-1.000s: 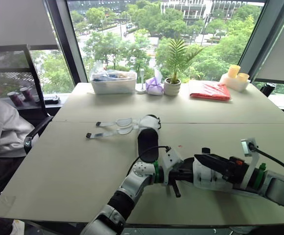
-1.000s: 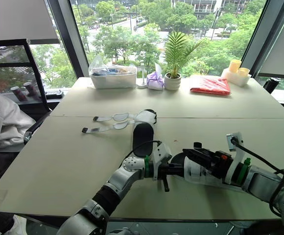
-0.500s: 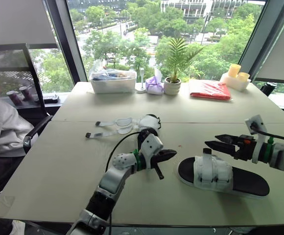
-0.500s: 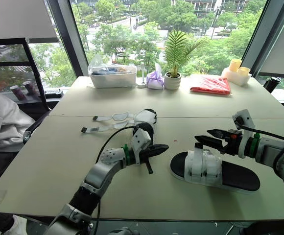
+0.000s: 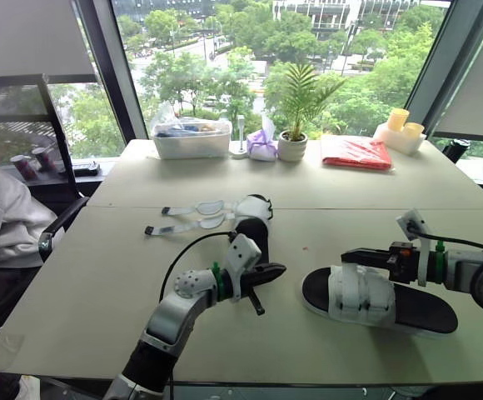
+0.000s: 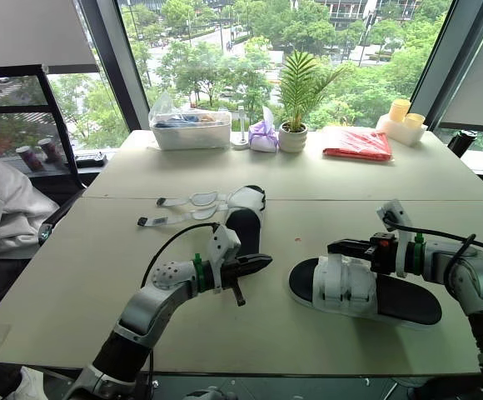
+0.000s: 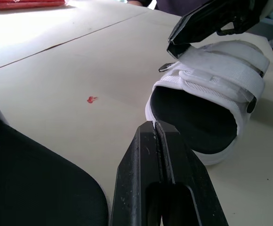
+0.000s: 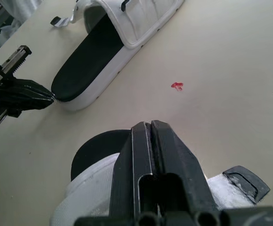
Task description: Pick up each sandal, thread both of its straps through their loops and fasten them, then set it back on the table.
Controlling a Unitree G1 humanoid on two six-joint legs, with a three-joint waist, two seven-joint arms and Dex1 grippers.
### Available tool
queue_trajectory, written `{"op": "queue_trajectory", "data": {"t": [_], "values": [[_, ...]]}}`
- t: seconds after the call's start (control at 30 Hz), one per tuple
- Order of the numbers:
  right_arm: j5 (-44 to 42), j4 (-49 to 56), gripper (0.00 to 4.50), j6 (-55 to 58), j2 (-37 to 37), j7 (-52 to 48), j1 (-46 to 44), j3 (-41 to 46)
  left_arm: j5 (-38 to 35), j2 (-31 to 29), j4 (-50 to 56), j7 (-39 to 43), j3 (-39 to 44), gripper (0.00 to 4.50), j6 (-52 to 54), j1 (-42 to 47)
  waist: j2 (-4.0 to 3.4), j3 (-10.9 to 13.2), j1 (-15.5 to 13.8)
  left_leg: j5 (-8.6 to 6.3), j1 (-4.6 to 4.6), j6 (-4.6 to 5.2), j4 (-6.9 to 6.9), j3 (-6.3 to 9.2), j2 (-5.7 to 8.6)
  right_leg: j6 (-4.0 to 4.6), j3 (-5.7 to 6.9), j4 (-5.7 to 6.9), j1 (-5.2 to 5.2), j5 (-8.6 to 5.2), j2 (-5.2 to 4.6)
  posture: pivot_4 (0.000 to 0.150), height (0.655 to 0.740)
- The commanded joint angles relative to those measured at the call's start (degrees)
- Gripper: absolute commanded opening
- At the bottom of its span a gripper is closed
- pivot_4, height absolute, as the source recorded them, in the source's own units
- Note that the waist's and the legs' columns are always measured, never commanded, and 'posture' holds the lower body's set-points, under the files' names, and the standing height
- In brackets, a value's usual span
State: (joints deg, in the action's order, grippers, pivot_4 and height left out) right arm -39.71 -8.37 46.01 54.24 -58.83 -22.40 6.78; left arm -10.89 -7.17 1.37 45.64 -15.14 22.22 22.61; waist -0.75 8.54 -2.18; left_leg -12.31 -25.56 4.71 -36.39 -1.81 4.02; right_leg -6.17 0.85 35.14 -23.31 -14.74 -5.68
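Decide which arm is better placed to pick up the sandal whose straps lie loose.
Left, most likely. The left gripper, shut, sits right by the heel of the unfastened sandal. The right gripper is over the fastened sandal, on the far side.

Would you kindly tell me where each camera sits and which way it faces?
Left eye view: on the head, facing forward and down over the table; both arms show.
Right eye view: beside it, same scene, left gripper and right gripper.
Left wrist view: along the shut left gripper toward the strapped sandal.
Right wrist view: along the shut right gripper toward the open sandal.
Wrist views share the red mark.
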Motion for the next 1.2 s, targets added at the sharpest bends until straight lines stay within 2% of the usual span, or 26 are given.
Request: {"op": "queue_trajectory", "data": {"t": [0.03, 0.23, 0.47, 0.57, 0.67, 0.8, 1.0, 1.2], "values": [[2.31, -0.64, 0.03, -0.88, -0.77, -0.78, -2.33, -0.74, -1.43, -0.37, 3.37, -0.14, -0.49, 0.00, 0.45, -0.52, 0.00, 0.00, 0.01, 0.00, 0.01, 0.00, 0.02, 0.00, 0.00, 0.00, 0.00, 0.00, 0.00, 0.00, 0.00, 0.150, 0.7388], [14.49, -5.66, 0.03, -7.91, -0.75, -1.90, -5.90, -9.52, -2.81, -3.14, 8.35, 0.76, -0.93, 0.00, 3.54, -1.64, -0.03, -0.02, 0.26, 0.01, 0.06, -0.03, 0.08, -0.05, 0.00, 0.01, -0.03, 0.01, -0.02, 0.00, 0.00, 0.150, 0.7388], [19.20, -8.44, 0.03, -12.09, -0.97, -3.57, -8.05, -10.63, -3.99, -4.94, 12.45, -0.53, -0.55, 0.00, 5.47, -1.88, -0.03, -0.02, -0.01, 0.03, 0.18, -0.05, 0.04, -0.07, 0.00, 0.13, -0.04, 0.00, 0.06, 0.06, 0.00, 0.150, 0.7388], [16.19, -7.14, 0.89, -11.16, -1.24, -1.76, -7.82, -4.69, -5.11, -6.02, 15.93, -0.97, -0.15, 0.00, 6.92, -2.74, -0.03, -0.02, -0.07, 0.03, 0.18, -0.05, 0.03, -0.07, 0.01, 0.14, -0.04, -0.02, 0.05, 0.07, -0.01, 0.150, 0.7388], [11.71, -5.63, 2.39, -7.18, -0.30, 0.06, -6.96, 3.23, -6.55, -8.14, 19.81, -0.54, -0.30, 0.00, 8.60, -4.36, -0.03, -0.01, -0.03, 0.03, 0.06, -0.06, 0.14, -0.11, 0.05, 0.12, -0.07, 0.00, -0.05, 0.08, -0.03, 0.150, 0.7388], [3.12, 0.40, 4.44, 6.25, 1.18, 3.65, -1.06, 17.36, -8.08, -11.02, 23.34, -0.09, -0.19, 0.00, 9.88, -6.52, -0.04, -0.02, -0.23, 0.01, 0.06, -0.17, 0.36, -0.10, 0.03, 0.11, -0.06, 0.04, -0.14, 0.09, -0.02, 0.150, 0.7388], [-9.36, 16.63, 4.44, 24.41, -2.27, 6.11, 19.18, 34.81, -9.40, -13.02, 23.99, -0.81, 0.90, 0.00, 10.01, -7.19, -0.04, -0.02, -0.12, -0.03, 0.08, -0.18, 0.37, -0.06, 0.03, 0.12, -0.07, -0.02, -0.06, 0.07, -0.03, 0.150, 0.7388], [-15.07, 24.12, 4.44, 29.42, -11.12, 13.73, 27.25, 40.41, -9.00, -13.29, 22.01, -1.13, 0.68, 0.00, 8.76, -6.73, -0.09, -0.05, 0.35, -0.02, 0.23, -0.17, 0.24, -0.11, 0.01, 0.13, -0.10, 0.01, 0.01, 0.05, -0.02, 0.150, 0.7388]]}}
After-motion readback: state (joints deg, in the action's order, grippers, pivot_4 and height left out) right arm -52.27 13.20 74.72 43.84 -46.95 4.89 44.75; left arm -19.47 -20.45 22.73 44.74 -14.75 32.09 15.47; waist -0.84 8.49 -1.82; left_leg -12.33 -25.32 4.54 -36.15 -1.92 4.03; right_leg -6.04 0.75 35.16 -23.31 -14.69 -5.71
